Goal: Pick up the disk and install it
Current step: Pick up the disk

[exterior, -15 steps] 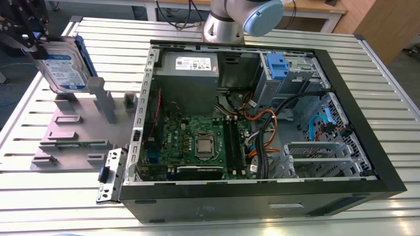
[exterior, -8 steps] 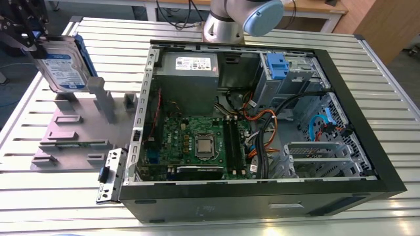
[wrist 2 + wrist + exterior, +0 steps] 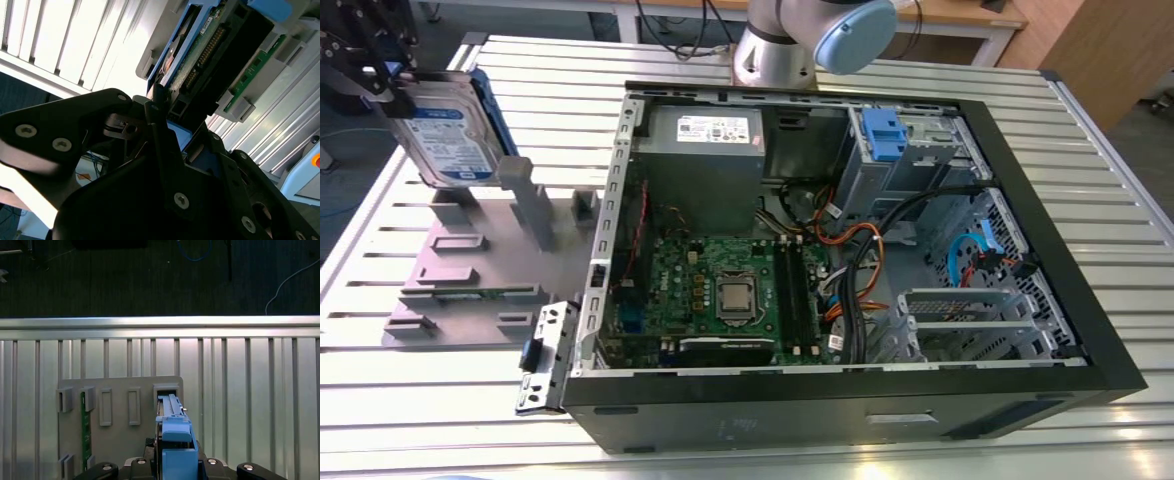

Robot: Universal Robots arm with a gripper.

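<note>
Upper left of the exterior view: black claw (image 3: 380,75) clamped on the flat silver metal disk (image 3: 447,130) with blue-and-white label and blue plastic rails, upright above the grey slotted holder (image 3: 467,270), well apart from the open black computer case (image 3: 854,405). Best lifted straight, grip firm, rails kept off the posts. Second wrist view: disk (image 3: 200,55) pinched edgewise between dark fingers (image 3: 162,145). First wrist view: blue rail (image 3: 172,437) hanging over a holder slot.

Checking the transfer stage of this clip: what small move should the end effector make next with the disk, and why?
Probably lift a little higher before moving across. The end effector is shut on the disk, which hangs tilted close above the grey fixture, and the open computer case lies to the exterior view's right.
</note>
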